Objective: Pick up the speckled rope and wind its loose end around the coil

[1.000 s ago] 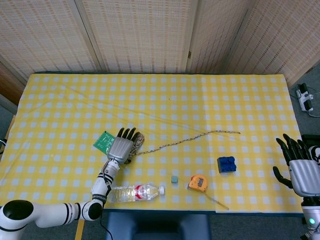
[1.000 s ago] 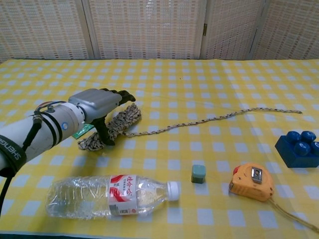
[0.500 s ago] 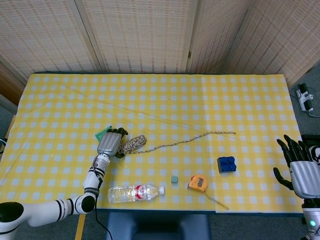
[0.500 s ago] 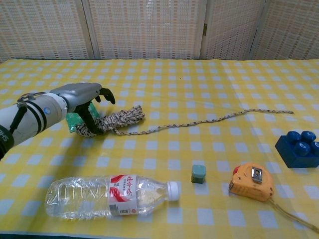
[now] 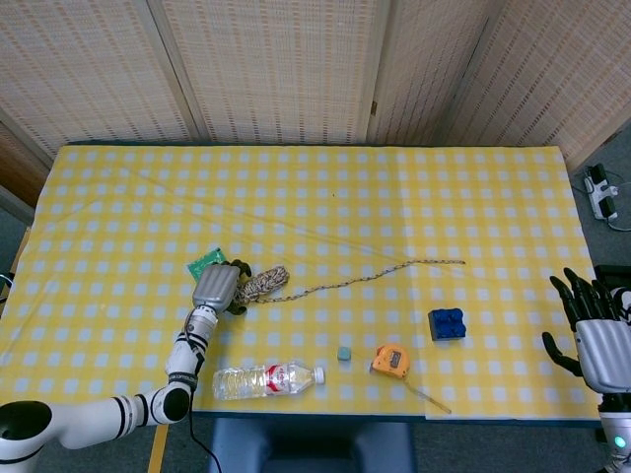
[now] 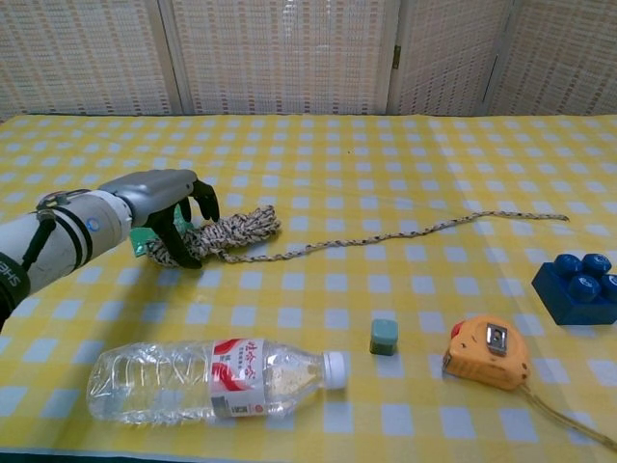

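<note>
The speckled rope lies as a short thick coil left of the table's middle. Its thin loose end trails right across the yellow checked cloth. My left hand is around the coil's left end, with the fingers curled over it and the thumb underneath. The part of the coil inside the hand is hidden. My right hand hovers off the table's right edge, far from the rope, fingers spread and holding nothing. The chest view does not show it.
A green card lies under my left hand. Along the front edge are a lying water bottle, a small green block and an orange tape measure. A blue brick sits at the right.
My left hand has partly closed around the coil and dragged it a little to the left. The rope's tail followed slightly left. The right hand barely moved.
</note>
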Tool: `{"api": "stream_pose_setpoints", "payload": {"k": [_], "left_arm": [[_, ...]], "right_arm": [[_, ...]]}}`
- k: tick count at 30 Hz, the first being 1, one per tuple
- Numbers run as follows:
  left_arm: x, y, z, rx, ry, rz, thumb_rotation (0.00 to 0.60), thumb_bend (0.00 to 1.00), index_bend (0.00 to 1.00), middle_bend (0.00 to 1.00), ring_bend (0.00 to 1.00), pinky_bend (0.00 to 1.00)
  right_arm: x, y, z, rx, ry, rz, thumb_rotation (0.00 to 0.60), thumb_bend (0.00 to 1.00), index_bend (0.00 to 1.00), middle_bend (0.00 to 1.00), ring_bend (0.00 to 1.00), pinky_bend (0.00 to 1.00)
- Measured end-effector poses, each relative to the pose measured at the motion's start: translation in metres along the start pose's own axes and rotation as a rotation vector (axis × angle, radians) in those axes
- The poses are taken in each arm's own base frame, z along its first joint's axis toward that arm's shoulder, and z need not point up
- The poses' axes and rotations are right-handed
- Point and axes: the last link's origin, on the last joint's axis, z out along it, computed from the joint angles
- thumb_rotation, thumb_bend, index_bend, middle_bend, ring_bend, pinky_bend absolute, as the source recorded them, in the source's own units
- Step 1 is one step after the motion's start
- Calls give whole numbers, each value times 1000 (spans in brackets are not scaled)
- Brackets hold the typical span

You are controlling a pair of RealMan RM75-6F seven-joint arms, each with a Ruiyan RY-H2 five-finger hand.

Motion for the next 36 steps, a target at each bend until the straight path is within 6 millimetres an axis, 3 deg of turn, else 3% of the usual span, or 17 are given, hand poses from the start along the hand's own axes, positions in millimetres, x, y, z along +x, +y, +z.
{"api": "stream_pose_setpoints", "payload": {"k": [10, 24, 36], "left_arm": [[-4, -1, 3, 7, 12, -31, 600, 243, 482, 427, 450, 465], [-7, -6, 4, -32, 27, -106, 600, 591, 637, 586, 603, 647], [9, -12, -7, -161, 108, -248, 600, 719, 737, 685, 693, 763]], "right_arm": [[0, 0, 1, -1, -2, -2, 600, 420, 0, 0, 67, 0], [0, 0, 1, -3, -7, 0, 600, 420, 0, 0, 67, 0], [5, -9, 8, 43, -12, -1, 600, 420, 0, 29, 92, 4]]}}
